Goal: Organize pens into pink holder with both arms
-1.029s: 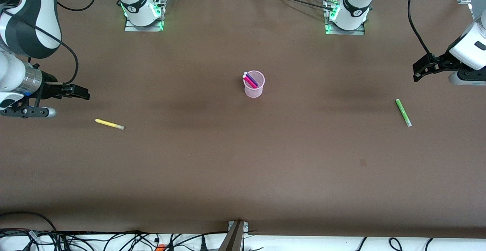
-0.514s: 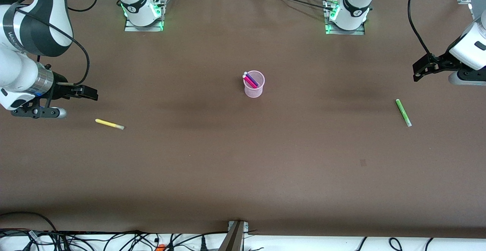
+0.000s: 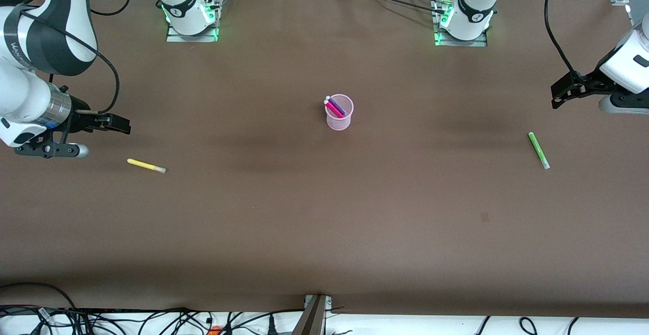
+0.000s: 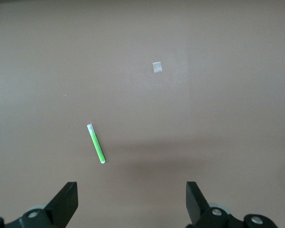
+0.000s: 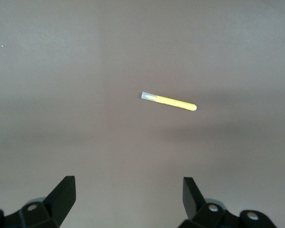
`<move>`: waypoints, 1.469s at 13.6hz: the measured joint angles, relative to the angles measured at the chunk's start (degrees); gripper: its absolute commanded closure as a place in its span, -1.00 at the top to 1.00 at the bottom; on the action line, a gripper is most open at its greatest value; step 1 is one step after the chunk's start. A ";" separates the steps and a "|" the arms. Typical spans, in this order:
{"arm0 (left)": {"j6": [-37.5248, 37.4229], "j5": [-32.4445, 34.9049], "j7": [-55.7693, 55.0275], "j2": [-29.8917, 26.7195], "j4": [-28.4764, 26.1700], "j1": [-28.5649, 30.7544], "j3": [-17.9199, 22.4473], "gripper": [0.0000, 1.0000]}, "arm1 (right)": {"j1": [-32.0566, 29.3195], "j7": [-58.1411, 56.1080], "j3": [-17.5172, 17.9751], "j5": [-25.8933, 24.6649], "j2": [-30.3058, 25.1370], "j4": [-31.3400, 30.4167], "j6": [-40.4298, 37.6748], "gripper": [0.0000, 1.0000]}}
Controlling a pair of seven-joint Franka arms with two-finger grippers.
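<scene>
With the magenta-pink pen (image 3: 333, 108) and dark purple pen (image 3: 337, 105) already standing in the pink holder (image 3: 339, 113), well apart from both arms, the job looks half done and the step in hand is reaching for the two pens left lying on the surface (image 3: 324, 213). The right end effector (image 5: 128, 199), fingers spread and empty, hovers high above the table, still well short of the yellow pen (image 3: 146, 165), which calls for lowering astride its barrel (then pinching). The left end effector (image 4: 132, 202), likewise spread, hangs high above the table, well away from the green pen (image 3: 538, 150).
</scene>
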 measured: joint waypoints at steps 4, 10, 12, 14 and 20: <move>0.00 0.00 0.00 0.00 0.02 0.00 -0.07 1.00 | -12.81 1.35 14.46 -2.73 -0.30 -0.02 0.31 0.99; -0.01 0.00 0.00 0.00 0.02 0.00 -0.09 1.00 | -30.11 3.84 32.95 -6.14 -2.30 -0.01 0.44 0.99; -0.01 0.00 0.00 0.00 0.02 0.00 -0.09 1.00 | -30.89 3.84 33.59 -6.19 -2.32 -0.01 0.44 0.99; -0.01 0.00 0.00 0.00 0.02 0.00 -0.09 1.00 | -30.90 3.85 33.80 -6.20 -2.32 -0.01 0.44 0.99; -0.01 0.00 0.03 0.00 0.02 0.00 -0.09 1.00 | -30.98 3.86 33.88 -6.40 -2.42 0.00 0.50 0.99</move>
